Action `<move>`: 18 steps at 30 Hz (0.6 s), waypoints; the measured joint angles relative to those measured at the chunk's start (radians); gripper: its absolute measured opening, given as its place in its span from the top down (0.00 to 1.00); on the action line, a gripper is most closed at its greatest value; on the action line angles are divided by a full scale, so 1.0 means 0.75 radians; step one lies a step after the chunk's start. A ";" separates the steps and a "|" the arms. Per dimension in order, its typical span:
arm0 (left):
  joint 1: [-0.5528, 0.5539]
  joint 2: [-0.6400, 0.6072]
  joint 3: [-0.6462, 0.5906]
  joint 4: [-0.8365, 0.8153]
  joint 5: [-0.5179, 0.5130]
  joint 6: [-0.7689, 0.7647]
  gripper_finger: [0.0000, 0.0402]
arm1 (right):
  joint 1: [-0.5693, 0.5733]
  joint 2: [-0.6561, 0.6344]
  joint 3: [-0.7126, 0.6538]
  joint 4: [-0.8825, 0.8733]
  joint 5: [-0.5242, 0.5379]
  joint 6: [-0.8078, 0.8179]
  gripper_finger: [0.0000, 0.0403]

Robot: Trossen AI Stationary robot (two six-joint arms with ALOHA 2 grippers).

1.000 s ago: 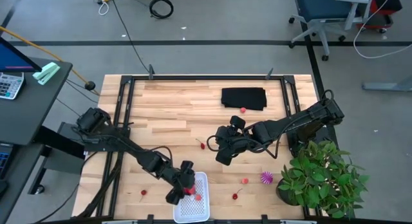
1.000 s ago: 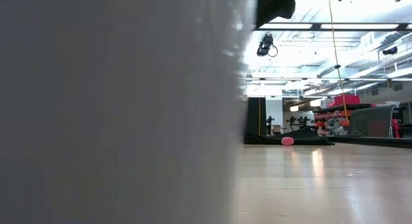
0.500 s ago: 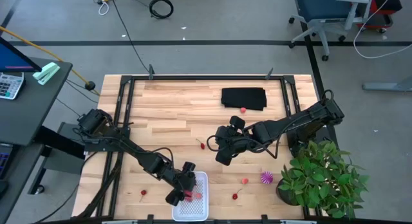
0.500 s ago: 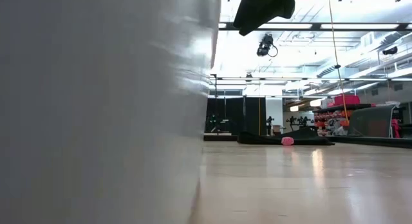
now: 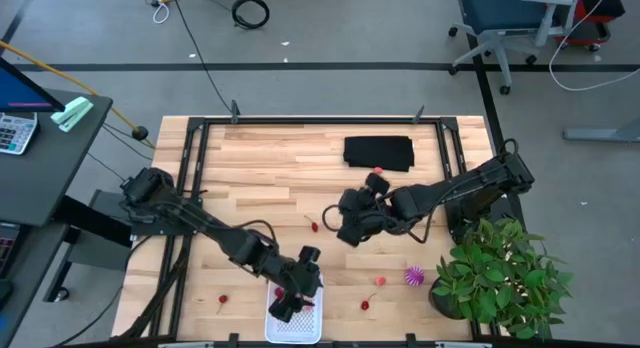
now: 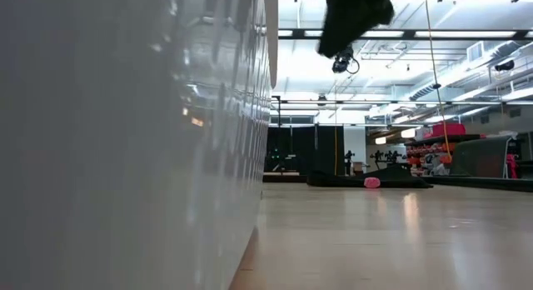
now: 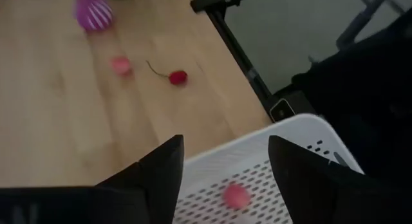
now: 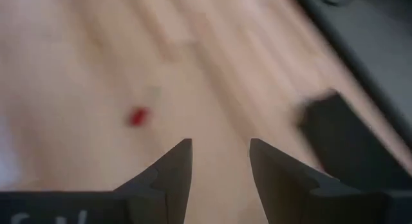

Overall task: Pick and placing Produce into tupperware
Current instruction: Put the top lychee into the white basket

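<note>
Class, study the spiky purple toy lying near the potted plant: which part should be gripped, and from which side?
Grip the spiky purple toy across its round body, coming straight down. It sits alone on the wooden table, but the potted plant crowds its right side, so a side approach looks riskier.

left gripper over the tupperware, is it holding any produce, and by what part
Nothing is held: the left gripper is open, with a pink piece lying loose in the tupperware.

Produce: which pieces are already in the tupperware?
The small pink-red piece on the tupperware's mesh bottom, and other red produce beside it; the rest still lie on the wood table.
</note>
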 joint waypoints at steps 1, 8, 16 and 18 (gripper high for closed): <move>0.010 0.000 0.060 -0.069 0.000 0.038 0.43 | -0.023 0.000 0.000 -0.062 0.022 0.040 0.59; 0.108 -0.002 0.522 -0.747 -0.049 0.261 0.46 | -0.222 0.000 0.000 -0.367 0.004 0.247 0.59; 0.248 -0.003 1.023 -1.362 -0.271 0.277 0.51 | -0.456 0.000 0.000 -0.247 -0.116 0.077 0.59; 0.281 -0.003 1.139 -1.452 -0.312 0.262 0.52 | -0.519 0.000 0.000 -0.229 -0.151 0.056 0.59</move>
